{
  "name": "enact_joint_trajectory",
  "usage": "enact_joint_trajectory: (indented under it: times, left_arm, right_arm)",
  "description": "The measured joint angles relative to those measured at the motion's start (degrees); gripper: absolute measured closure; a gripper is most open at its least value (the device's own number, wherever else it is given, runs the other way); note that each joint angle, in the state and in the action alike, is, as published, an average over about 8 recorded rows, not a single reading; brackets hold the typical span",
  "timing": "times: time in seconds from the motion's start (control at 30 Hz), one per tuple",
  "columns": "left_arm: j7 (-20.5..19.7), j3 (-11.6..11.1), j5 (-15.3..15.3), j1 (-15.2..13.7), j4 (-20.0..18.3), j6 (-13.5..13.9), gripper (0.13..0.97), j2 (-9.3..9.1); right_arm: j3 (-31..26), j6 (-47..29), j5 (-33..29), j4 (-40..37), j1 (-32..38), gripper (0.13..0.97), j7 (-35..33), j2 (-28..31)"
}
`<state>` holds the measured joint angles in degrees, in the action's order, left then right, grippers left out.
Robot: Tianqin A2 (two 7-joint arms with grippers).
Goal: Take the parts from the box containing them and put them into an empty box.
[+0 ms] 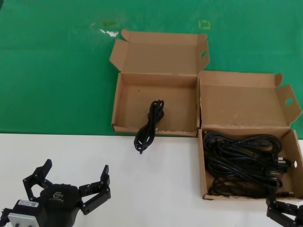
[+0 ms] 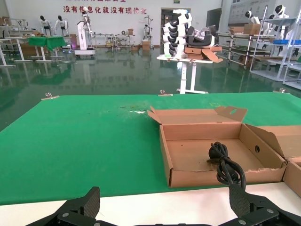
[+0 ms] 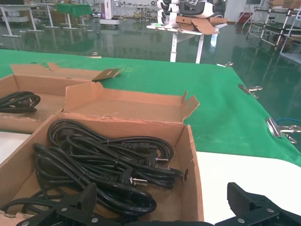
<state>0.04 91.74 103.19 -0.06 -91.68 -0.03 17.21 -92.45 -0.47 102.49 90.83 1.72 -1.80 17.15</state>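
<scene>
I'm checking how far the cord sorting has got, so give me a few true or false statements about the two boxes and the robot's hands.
1. One cord hangs over the front rim of the left box. True.
2. The right box is empty. False: it holds a pile of cords.
3. The left hand grips a cord. False: it is open, holding nothing.
4. Both lids are open. True.
5. The right hand is over the left box. False: it is near the right box's front corner.
</scene>
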Motion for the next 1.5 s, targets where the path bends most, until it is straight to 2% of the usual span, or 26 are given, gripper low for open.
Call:
enact_joint_trajectory:
  times: [1.5]
  left_arm:
    - [0.0,0.0,0.0,0.0,0.0,0.0,0.132,0.00]
  right_arm:
    - [0.0,0.0,0.0,0.0,0.0,0.129,0.0,0.0]
